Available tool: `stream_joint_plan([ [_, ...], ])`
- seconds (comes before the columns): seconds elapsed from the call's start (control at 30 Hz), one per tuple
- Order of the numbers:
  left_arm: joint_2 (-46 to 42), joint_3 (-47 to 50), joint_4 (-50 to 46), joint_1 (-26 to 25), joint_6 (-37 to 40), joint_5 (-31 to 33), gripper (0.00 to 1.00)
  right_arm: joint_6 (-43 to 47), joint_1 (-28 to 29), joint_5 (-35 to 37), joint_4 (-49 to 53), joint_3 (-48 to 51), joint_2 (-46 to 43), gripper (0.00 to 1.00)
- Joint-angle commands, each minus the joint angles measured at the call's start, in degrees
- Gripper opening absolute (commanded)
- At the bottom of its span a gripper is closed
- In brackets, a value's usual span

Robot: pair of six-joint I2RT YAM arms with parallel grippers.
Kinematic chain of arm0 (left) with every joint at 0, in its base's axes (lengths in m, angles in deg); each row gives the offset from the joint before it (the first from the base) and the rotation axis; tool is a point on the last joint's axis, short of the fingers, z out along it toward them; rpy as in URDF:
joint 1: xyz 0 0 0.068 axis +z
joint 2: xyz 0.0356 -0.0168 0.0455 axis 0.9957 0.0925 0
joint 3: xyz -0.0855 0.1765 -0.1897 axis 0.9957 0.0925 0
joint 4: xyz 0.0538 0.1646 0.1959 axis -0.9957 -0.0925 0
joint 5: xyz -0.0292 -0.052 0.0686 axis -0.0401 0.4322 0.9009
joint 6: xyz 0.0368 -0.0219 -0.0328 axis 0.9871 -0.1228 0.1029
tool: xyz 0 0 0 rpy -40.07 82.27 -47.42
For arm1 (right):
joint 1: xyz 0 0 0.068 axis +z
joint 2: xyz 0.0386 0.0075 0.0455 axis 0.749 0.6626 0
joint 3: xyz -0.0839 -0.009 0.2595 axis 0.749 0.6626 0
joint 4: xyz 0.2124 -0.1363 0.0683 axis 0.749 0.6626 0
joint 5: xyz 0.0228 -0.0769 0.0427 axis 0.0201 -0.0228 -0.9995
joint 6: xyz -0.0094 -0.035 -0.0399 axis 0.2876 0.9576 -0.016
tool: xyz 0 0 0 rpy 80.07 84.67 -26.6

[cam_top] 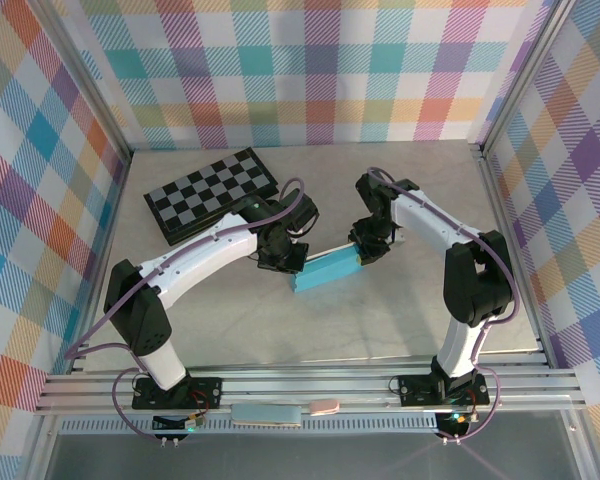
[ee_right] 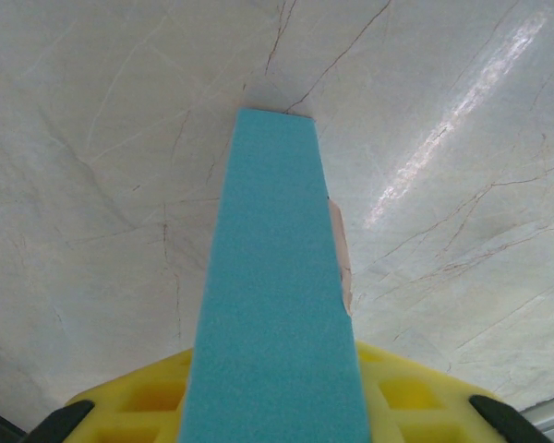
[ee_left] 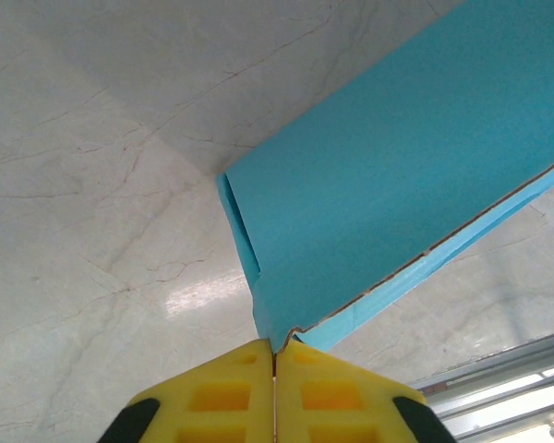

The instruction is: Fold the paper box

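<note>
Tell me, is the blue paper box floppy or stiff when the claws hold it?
Probably fairly stiff: the paper box spans straight between the left claw and right claw without sagging. Likely light too, since the left claw pinches just one corner. Its thin card edge suggests a hard squeeze could crease it.

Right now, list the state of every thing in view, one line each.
paper box: partly folded into a long box shape, held between the two tools.
left tool: shut, pinching a corner of the paper box.
right tool: closed on the other end of the paper box.
checkerboard: lying flat on the table, far left, not held.
</note>
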Motion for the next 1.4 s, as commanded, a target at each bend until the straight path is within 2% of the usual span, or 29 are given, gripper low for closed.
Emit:
stream_joint_plan([
  [0.0, 0.5, -1.0, -0.8, -0.5, -0.7, 0.2, 0.01, -1.2, 0.4, 0.4, 1.2, 1.8, -0.1, 0.29],
  [0.2, 0.7, -2.2, -0.1, -0.5, -6.7, -3.8, 0.00, -1.5, 0.5, 0.2, 0.8, 2.4, -0.4, 0.29],
  [0.37, -0.1, 0.0, 3.8, -0.4, -14.2, -5.9, 0.00, -1.8, 0.7, 0.0, 0.4, 2.7, -0.5, 0.29],
  [0.57, -0.8, 3.5, 8.0, 0.3, -19.2, -7.8, 0.00, -1.9, 0.8, -0.1, 0.2, 2.8, -0.4, 0.29],
  [0.93, -2.2, 4.0, 9.3, 3.4, -20.4, -10.1, 0.00, -1.7, 0.8, -0.2, 0.5, 2.8, -0.5, 0.29],
  [1.2, -2.5, 6.4, 10.9, 6.0, -21.1, -18.9, 0.00, -1.7, 0.8, -1.0, -0.2, 3.0, 0.0, 0.29],
  [1.37, -3.0, 6.8, 10.9, 7.8, -21.1, -21.5, 0.00, -1.4, 0.8, -1.0, 0.5, 2.2, 0.3, 0.31],
])
